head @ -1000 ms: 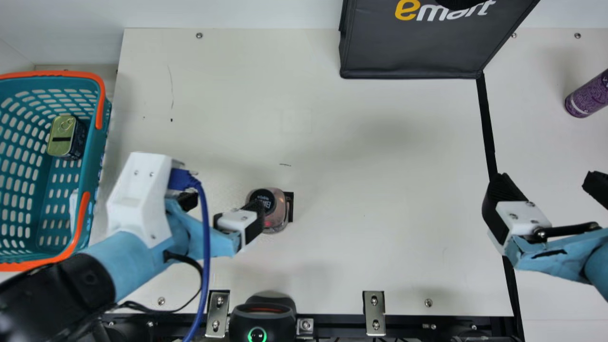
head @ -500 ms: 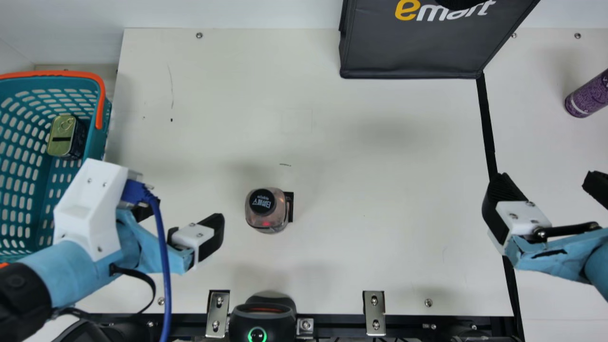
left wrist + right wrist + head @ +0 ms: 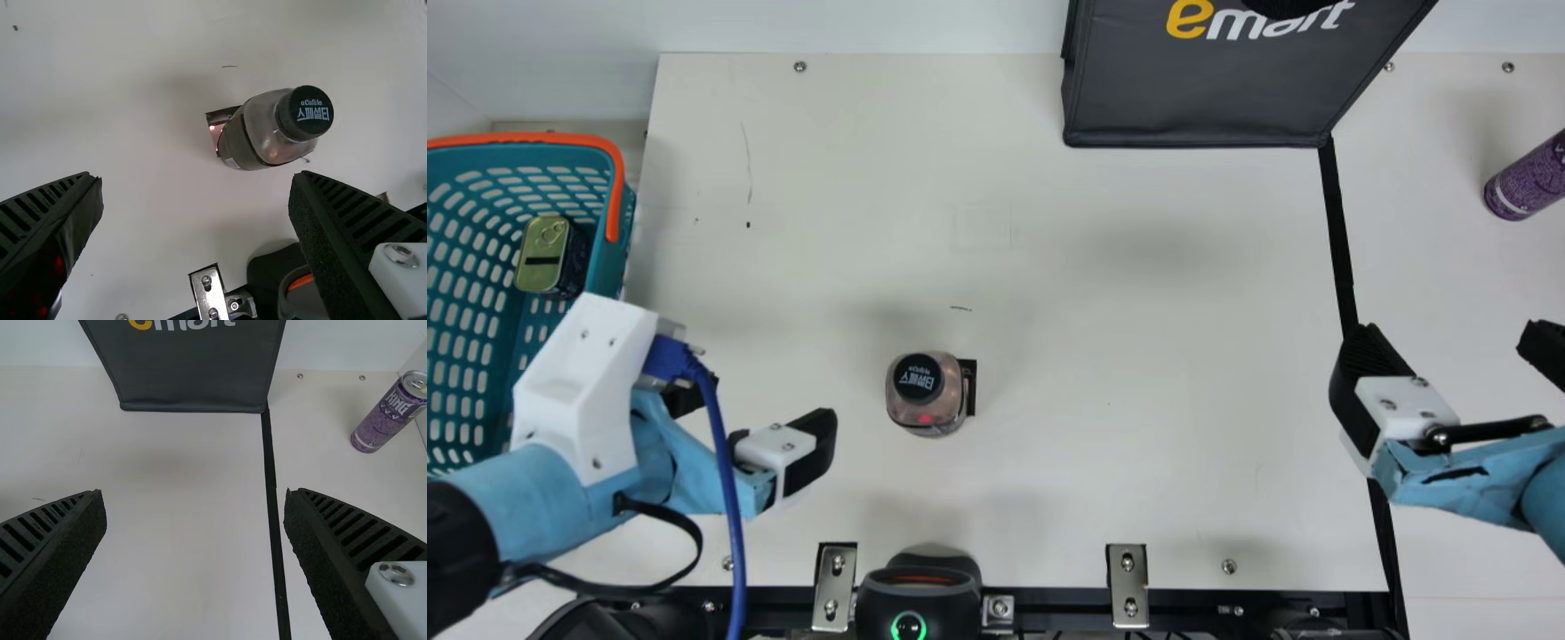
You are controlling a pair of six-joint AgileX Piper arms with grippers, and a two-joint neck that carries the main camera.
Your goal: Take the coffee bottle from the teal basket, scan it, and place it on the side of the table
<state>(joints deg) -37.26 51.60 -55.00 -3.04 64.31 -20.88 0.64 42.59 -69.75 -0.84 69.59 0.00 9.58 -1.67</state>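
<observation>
- Table (image 3: 1103,267) is stretching cream-coloured beneath everything, with a black strip (image 3: 1338,231) running across it toward the right.
- The teal basket (image 3: 619,253) is sitting at the left edge of the main view, its orange handles resting along its rim.
- A dark bag (image 3: 1192,98) is standing at the table's far side, its lower edge meeting the surface.
- The left gripper (image 3: 769,400) is hovering between the basket and the bottle; its ribbed fingers are standing wide apart, pinching nothing.
- The right gripper (image 3: 1449,331) is hanging over the right part, near the strip, and its two fingers are spreading apart too, gripping nothing.
- A black scanner (image 3: 920,600) is facing up at the table's near edge, a green ring glowing on it.
- The coffee bottle (image 3: 938,413) is standing upright on the table, outside the basket, beyond the scanner and apart from both grippers; a red spot is glowing on it and a dark patch (image 3: 971,373) is showing beside it.
- A purple can (image 3: 1525,178) is standing at the far right, across the strip.
- A gold-topped tin (image 3: 543,253) is resting inside the basket.
- Two metal brackets are flanking the scanner.
</observation>
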